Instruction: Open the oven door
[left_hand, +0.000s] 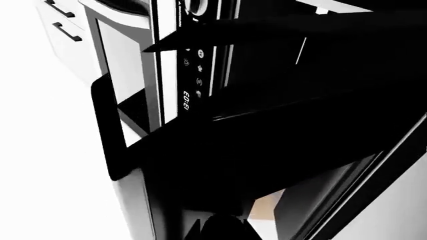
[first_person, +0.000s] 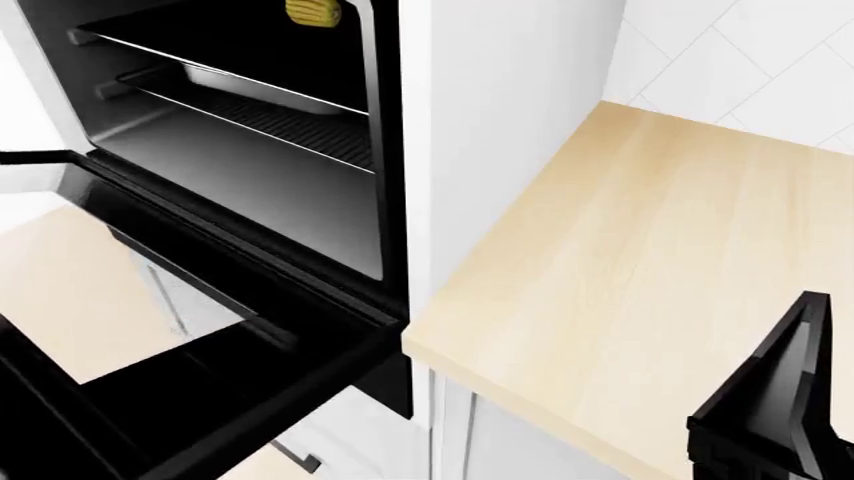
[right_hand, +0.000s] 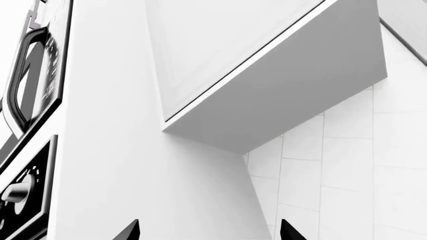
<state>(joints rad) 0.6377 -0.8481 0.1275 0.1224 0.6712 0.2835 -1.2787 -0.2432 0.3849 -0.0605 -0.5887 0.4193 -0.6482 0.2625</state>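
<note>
A: Where is the door (first_person: 160, 340) found?

B: It is seen in the head view swung partly down from the oven (first_person: 240, 190), still sloping well above level, at the lower left. Pale wood tones are seen through its glass. The cavity is laid bare: two racks (first_person: 254, 115) are seen inside, with a tray on the lower one and something yellow (first_person: 315, 11) at the very top edge of the picture, too cropped to be named.

A: So how much of the task is judged done?

B: Most of it, it would seem. The door is dropped well away from the frame. It is not yet at its full travel. A further lowering and a letting go would be left.

A: Is the handle held?

B: That cannot be told. The handle is not made out in any view. The left wrist view is filled with dark, glossy surfaces, a lit control strip (left_hand: 187, 95) and white drawers (left_hand: 63, 30) beyond; the left gripper's jaws are not picked out, so their state cannot be told.

A: And the right gripper (right_hand: 210, 231)?

B: Two dark fingertips (right_hand: 129, 231) are seen well apart in its wrist view, with nothing between them, pointed at a white wall cabinet (right_hand: 267, 65) and tiles (right_hand: 347, 170). In the head view, the right arm (first_person: 781, 400) is parked by the near right edge of the worktop (first_person: 641, 260), well apart from the door.
</note>
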